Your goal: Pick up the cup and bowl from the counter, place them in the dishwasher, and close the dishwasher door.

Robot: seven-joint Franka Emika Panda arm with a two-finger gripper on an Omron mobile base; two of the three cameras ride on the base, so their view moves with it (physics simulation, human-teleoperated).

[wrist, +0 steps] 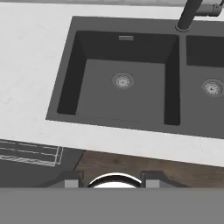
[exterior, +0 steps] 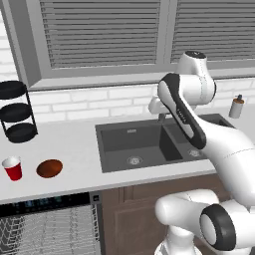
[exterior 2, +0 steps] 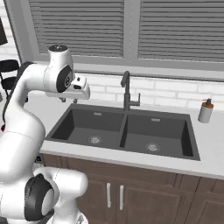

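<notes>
Tool (exterior 2: 68, 99) sits high over the left sink basin (wrist: 122, 85), near the counter's front edge; fingers spread apart, nothing between them. Faucet (exterior 2: 127, 91) stands just right of it behind the sink divider. Cup (exterior: 12, 168) upright on the counter (exterior: 69, 139), far left of the sink; bowl (exterior: 50, 168) just beside it, apart. Dishwasher (exterior: 50, 224) below them, rack (exterior: 45, 234) exposed. Black stand (exterior: 16, 112) behind the cup. Soap bottle (exterior 2: 205, 110) right of the sink.
</notes>
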